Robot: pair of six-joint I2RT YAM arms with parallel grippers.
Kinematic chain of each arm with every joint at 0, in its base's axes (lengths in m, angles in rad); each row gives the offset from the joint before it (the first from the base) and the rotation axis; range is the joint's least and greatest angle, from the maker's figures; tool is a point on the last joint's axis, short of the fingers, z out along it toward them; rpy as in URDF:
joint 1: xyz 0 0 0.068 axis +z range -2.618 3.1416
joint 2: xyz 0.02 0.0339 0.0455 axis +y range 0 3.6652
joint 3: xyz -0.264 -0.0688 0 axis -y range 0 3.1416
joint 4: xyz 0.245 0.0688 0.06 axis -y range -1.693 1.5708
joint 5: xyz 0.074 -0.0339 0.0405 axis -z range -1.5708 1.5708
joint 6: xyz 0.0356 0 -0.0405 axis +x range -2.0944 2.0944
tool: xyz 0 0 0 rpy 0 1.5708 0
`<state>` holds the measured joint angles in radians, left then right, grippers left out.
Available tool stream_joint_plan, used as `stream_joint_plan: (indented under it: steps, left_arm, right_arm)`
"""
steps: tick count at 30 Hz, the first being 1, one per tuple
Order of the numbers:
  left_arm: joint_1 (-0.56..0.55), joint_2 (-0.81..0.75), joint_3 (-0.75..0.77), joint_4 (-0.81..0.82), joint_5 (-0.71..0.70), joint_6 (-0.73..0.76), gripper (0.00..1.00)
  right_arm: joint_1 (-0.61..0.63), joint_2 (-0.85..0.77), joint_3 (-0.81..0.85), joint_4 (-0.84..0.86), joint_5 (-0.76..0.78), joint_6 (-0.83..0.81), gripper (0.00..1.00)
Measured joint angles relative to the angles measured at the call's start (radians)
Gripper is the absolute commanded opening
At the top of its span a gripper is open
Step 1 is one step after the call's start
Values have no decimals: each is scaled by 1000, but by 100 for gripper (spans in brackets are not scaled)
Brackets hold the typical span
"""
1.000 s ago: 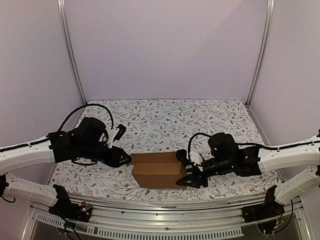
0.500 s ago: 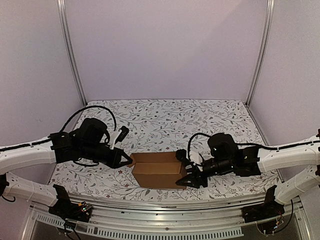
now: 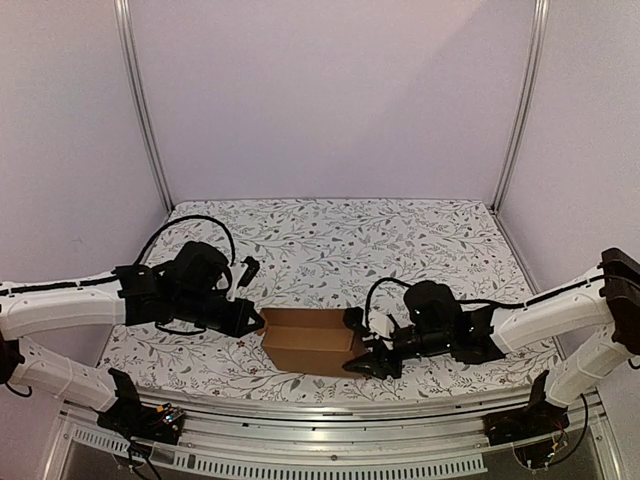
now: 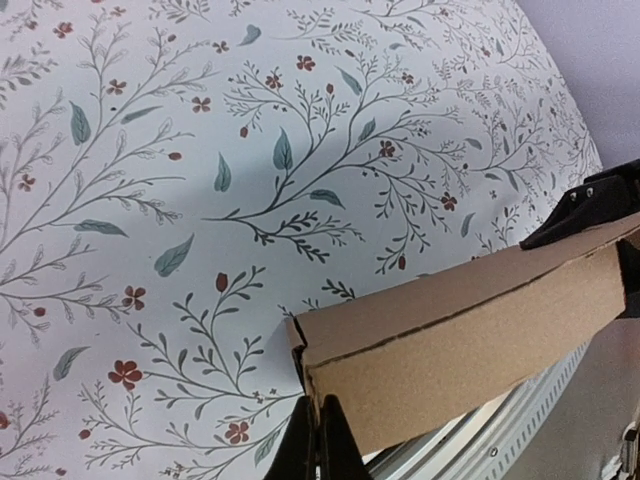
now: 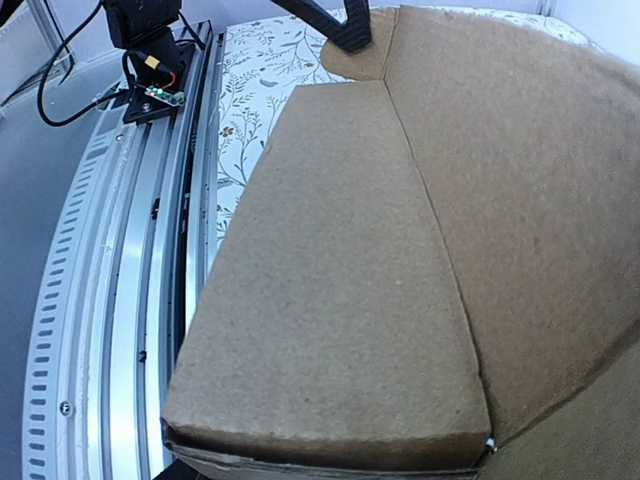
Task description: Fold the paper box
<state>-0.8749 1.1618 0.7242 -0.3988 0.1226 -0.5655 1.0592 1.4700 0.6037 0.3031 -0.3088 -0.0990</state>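
The paper box (image 3: 310, 340) sits as a brown carton close to the counter's (image 3: 330, 235) near edge, about midway between the left and right edges, with its long side along that edge. The left pincer (image 3: 256, 322) is clenched tight, its tips at the top rim of the paper box's left end; I cannot tell whether cardboard is nipped between them. The right pincer (image 3: 362, 364) lies against the right end. Cardboard fills its wrist view, so I cannot tell whether it is released or grasping.
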Motion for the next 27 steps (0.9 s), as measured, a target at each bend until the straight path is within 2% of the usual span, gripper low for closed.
stream_joint_plan:
  steps: [14, 27]
  left_arm:
    - [-92, 51, 0, 46, -235, -41, 0]
    - [-144, 72, -22, 108, -336, -84, 0]
  right_arm:
    - [1, 162, -92, 356, 64, -21, 10]
    - [1, 189, -124, 445, 87, -10, 11]
